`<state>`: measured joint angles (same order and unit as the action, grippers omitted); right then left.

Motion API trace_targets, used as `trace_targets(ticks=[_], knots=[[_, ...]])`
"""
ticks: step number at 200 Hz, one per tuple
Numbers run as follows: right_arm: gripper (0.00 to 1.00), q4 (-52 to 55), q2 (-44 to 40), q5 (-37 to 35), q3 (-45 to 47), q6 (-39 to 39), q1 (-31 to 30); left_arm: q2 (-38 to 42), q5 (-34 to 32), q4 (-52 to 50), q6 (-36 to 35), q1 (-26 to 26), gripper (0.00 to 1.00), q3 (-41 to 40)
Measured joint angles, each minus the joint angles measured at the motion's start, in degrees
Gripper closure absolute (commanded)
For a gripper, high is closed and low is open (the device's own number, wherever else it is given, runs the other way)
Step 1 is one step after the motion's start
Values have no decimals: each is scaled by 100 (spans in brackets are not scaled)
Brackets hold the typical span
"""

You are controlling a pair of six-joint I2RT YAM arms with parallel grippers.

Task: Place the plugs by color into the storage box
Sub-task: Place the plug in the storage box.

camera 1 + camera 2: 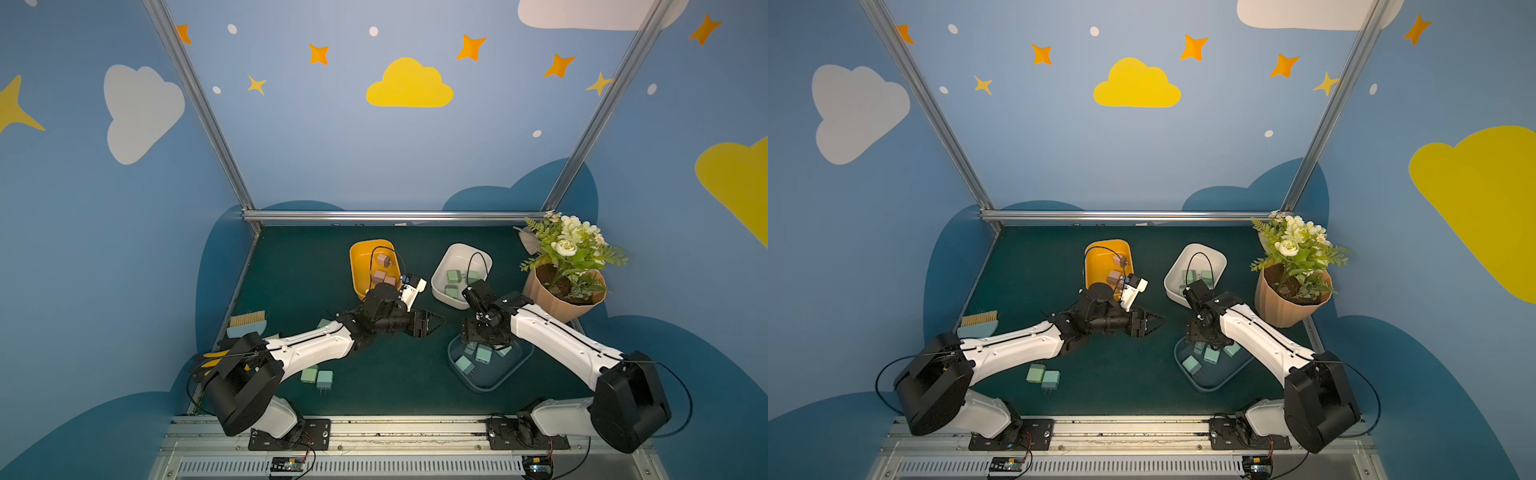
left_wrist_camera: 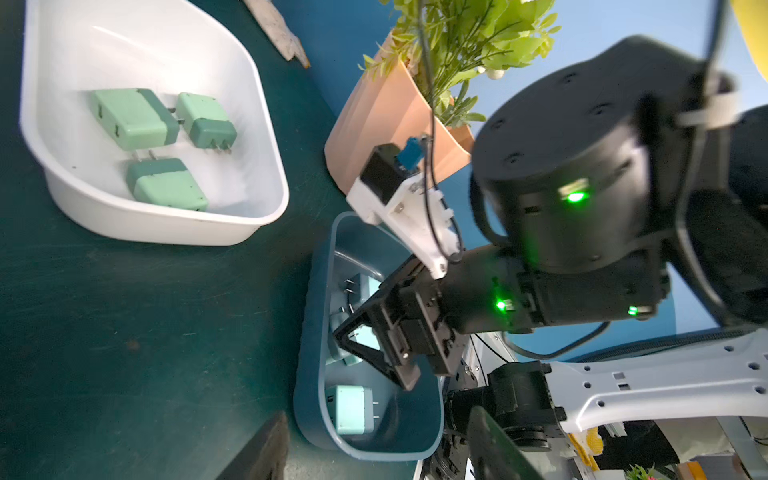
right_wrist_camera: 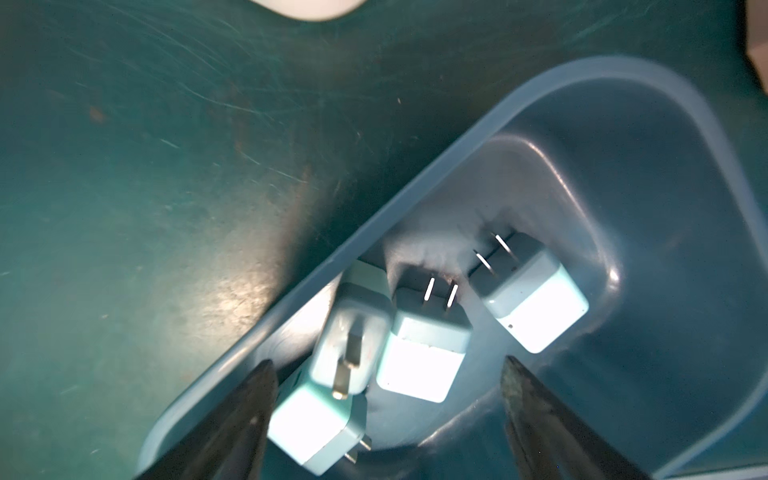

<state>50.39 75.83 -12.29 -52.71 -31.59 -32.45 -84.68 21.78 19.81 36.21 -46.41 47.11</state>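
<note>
Where the right hand [image 3: 386, 363] hangs over the blue bin [image 3: 415, 195], its fingers stand wide apart, released and holding nothing; the teal plugs [image 3: 419, 365] lie in the bin beneath. In the white bin [image 2: 166, 232] lie three green plugs [image 2: 137, 118]; in the yellow bin [image 1: 359, 270], the pink plugs [image 1: 380, 274]. The left hand [image 1: 434, 322], fingers parted and empty, hovers above the worktop [image 1: 291, 270] between the bins. A loose green plug [image 1: 309, 374] and a loose teal plug [image 1: 324, 379] lie side by side on the worktop near the left arm.
</note>
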Motion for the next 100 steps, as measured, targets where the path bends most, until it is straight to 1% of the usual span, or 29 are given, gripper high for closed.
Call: trace_targets(ticks=[18, 37, 51, 59, 68, 78, 89, 100], knots=[[17, -70, -387, 26, -13, 153, -70, 195, -280, -433, -39, 35, 31, -2], [19, -382, -789, 264, -11, 367, -105, 553, -645, -1036, -122, 186, 31, -24], [23, -800, -997, 509, 22, 501, -131, 911, -1102, -1543, -192, 361, 31, -83], [24, -1102, -1058, 682, 66, 570, -166, 1126, -1438, -1864, -214, 476, 30, -120], [25, -1449, -1062, 857, 136, 640, -229, 1355, -1853, -2256, -203, 636, 27, -166], [25, -1812, -1003, 1032, 201, 678, -321, 1565, -2291, -2682, -101, 796, 26, -210], [25, -2197, -809, 1239, 214, 726, -470, 1810, -2750, -3158, 92, 1038, 25, -299], [25, -2555, -509, 1405, 173, 761, -658, 2072, -3069, -3545, 328, 1266, 24, -446]])
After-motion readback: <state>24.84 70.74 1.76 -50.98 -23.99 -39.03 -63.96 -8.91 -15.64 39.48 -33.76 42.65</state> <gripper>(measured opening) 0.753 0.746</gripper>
